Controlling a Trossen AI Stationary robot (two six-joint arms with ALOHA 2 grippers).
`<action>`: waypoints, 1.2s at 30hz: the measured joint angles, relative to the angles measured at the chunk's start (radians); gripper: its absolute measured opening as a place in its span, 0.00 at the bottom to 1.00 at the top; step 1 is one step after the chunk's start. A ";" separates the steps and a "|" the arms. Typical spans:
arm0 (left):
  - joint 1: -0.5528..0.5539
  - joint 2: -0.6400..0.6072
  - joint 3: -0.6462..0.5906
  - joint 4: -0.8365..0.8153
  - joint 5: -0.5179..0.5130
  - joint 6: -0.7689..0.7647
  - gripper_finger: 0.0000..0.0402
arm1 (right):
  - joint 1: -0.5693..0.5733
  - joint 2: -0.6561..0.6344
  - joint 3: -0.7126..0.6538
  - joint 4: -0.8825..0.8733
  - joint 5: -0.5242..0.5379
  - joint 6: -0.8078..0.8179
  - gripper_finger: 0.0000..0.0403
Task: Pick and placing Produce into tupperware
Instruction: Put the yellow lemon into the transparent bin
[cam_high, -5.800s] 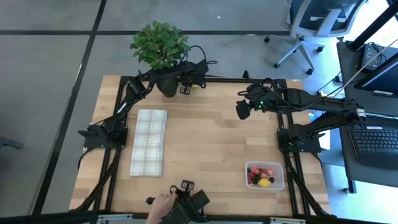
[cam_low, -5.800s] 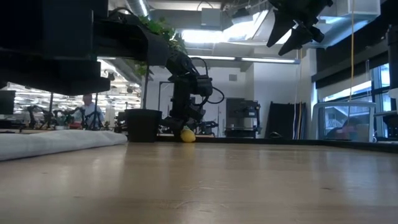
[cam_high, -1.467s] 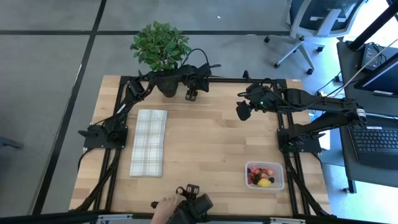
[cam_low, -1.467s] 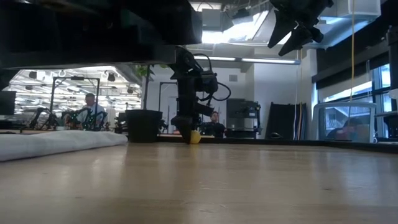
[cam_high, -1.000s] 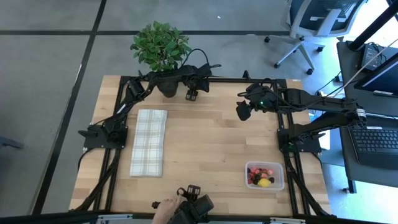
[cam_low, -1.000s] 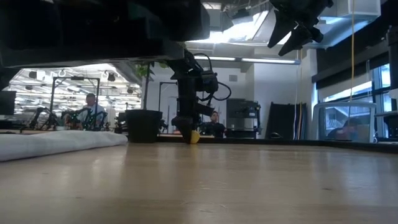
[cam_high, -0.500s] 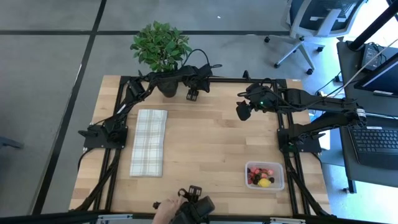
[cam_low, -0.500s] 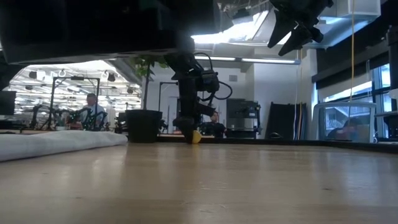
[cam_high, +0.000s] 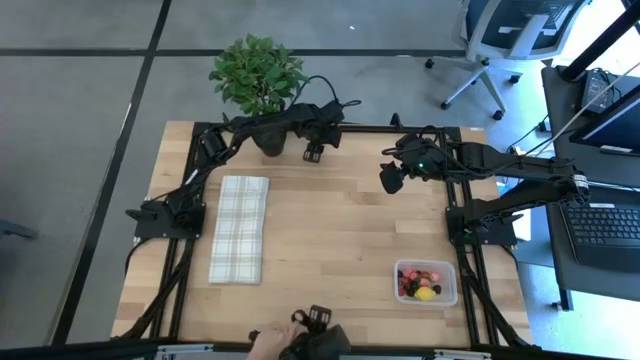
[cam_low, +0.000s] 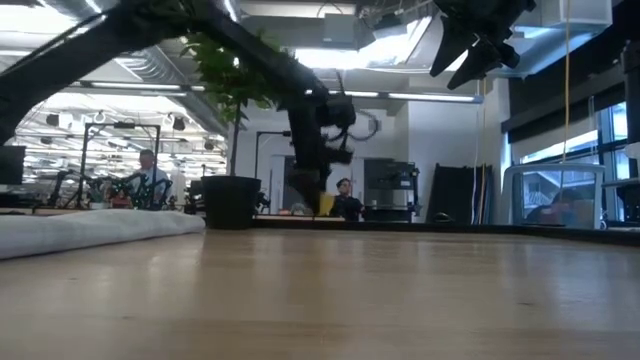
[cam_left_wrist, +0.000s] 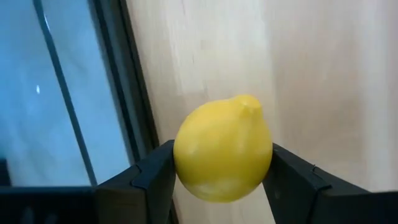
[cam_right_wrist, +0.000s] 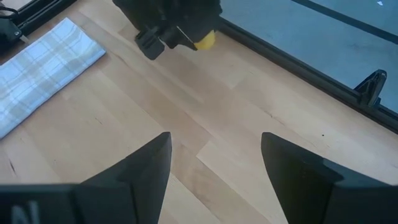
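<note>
Lemon (cam_left_wrist: 222, 148), which was sitting on the desk (cam_high: 340, 220) a moment ago, is now being lifted clear at the far edge beside the potted plant (cam_high: 256, 74), pinched in the left pincer (cam_high: 314, 153). Right pincer (cam_right_wrist: 214, 155) is hanging spread over the desk's far half, to the right. Tupperware (cam_high: 426, 283) is waiting well apart, at the near right corner, so carrying is what is coming next.

two lemons (cam_left_wrist: 222, 148), one tub (cam_high: 426, 283), one cloth (cam_high: 240, 228), one plant (cam_high: 256, 74).

Grey floor (cam_high: 90, 90), office chair (cam_high: 500, 40)
</note>
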 joint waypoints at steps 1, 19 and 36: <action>-0.009 -0.013 0.000 0.004 0.014 0.000 0.49 | 0.000 0.000 0.000 0.002 0.000 0.000 0.62; -0.210 -0.322 0.001 0.077 0.130 -0.066 0.50 | 0.000 0.000 0.000 0.216 -0.196 0.271 0.62; -0.328 -0.445 0.001 0.047 0.052 -0.126 0.50 | 0.041 0.000 0.000 0.514 -0.198 0.153 0.62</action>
